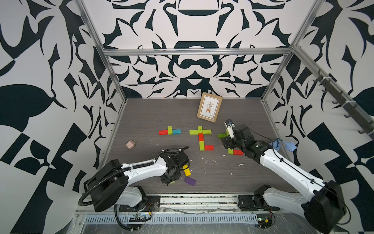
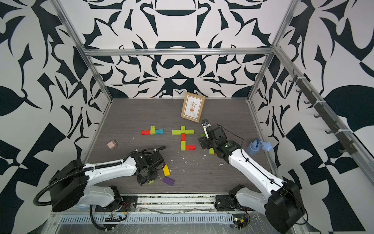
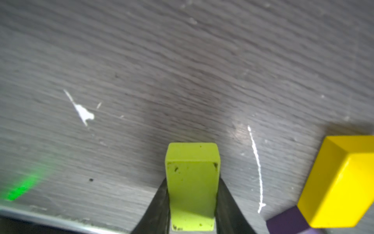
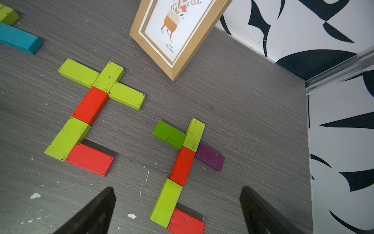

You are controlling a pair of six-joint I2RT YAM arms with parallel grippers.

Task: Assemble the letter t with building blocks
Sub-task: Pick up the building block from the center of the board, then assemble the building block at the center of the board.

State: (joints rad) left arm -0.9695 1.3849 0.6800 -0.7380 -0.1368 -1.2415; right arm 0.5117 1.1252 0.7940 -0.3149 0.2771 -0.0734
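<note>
My left gripper (image 3: 192, 202) is shut on a lime green building block (image 3: 192, 182), low over the table near the front left; in a top view the block (image 1: 172, 182) peeks out under the fingers. A loose yellow block (image 1: 186, 171) and a purple block (image 1: 189, 181) lie just to its right. Farther back lie three block groups: red, lime and blue pieces (image 1: 169, 130), a lime-and-red t (image 1: 200, 139), and a third t (image 4: 182, 166) with a purple piece. My right gripper (image 4: 178, 190) hangs open above that third t, holding nothing.
A wooden picture frame (image 1: 209, 107) leans at the back behind the middle t. A pink plug adapter (image 1: 130, 144) lies at the left, a blue object (image 1: 283, 145) by the right wall. Patterned walls close in three sides.
</note>
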